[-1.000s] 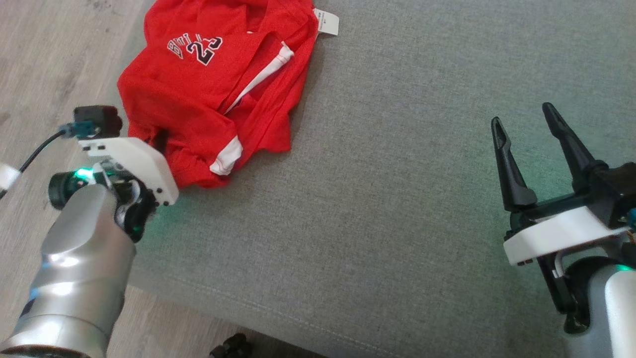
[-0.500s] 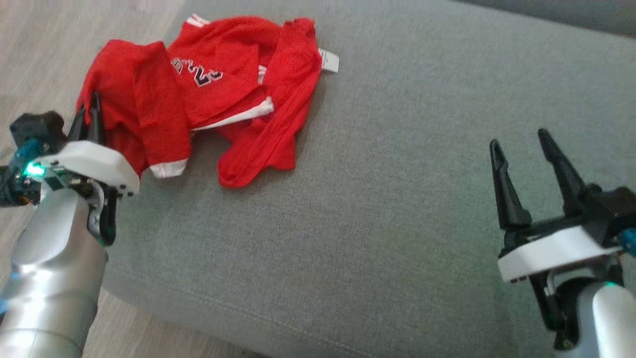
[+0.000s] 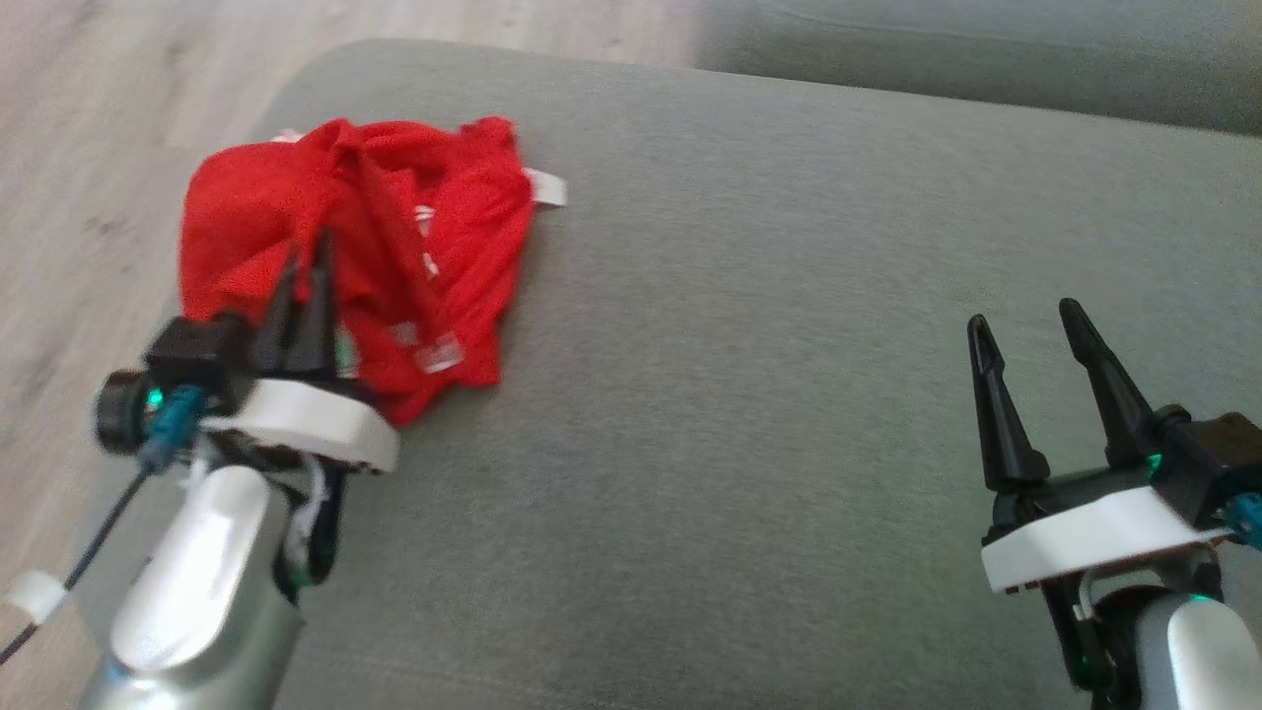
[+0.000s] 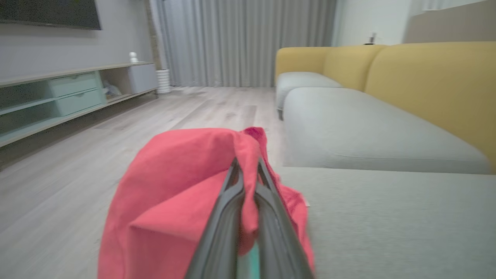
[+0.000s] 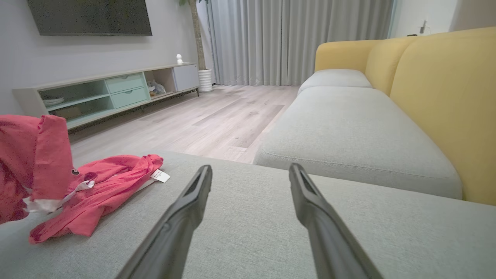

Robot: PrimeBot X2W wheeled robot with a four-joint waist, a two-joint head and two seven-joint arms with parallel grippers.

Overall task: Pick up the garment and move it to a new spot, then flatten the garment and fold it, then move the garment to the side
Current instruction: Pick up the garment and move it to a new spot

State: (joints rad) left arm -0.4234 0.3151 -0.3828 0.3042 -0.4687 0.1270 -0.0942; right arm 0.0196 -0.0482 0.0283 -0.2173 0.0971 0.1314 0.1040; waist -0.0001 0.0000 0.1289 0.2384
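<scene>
The left gripper (image 3: 309,252) pinches a fold of the crumpled red garment (image 3: 454,227), bunched near the left edge of the grey woven sofa cushion (image 3: 749,414). The right gripper (image 3: 1021,318) hovers, its tapered fingers spread and empty.

Light: soft, even, bright; palest at the curtains (image 5: 294,38).
Shadows: faint; one thin under the garment (image 3: 355,247) on the cushion (image 3: 739,394).
Glare: sheen on the left forearm (image 3: 197,582); small green lamp (image 3: 153,397) glowing.
Blur: head view smeared; left wrist view soft throughout; right wrist view sharpest.
</scene>
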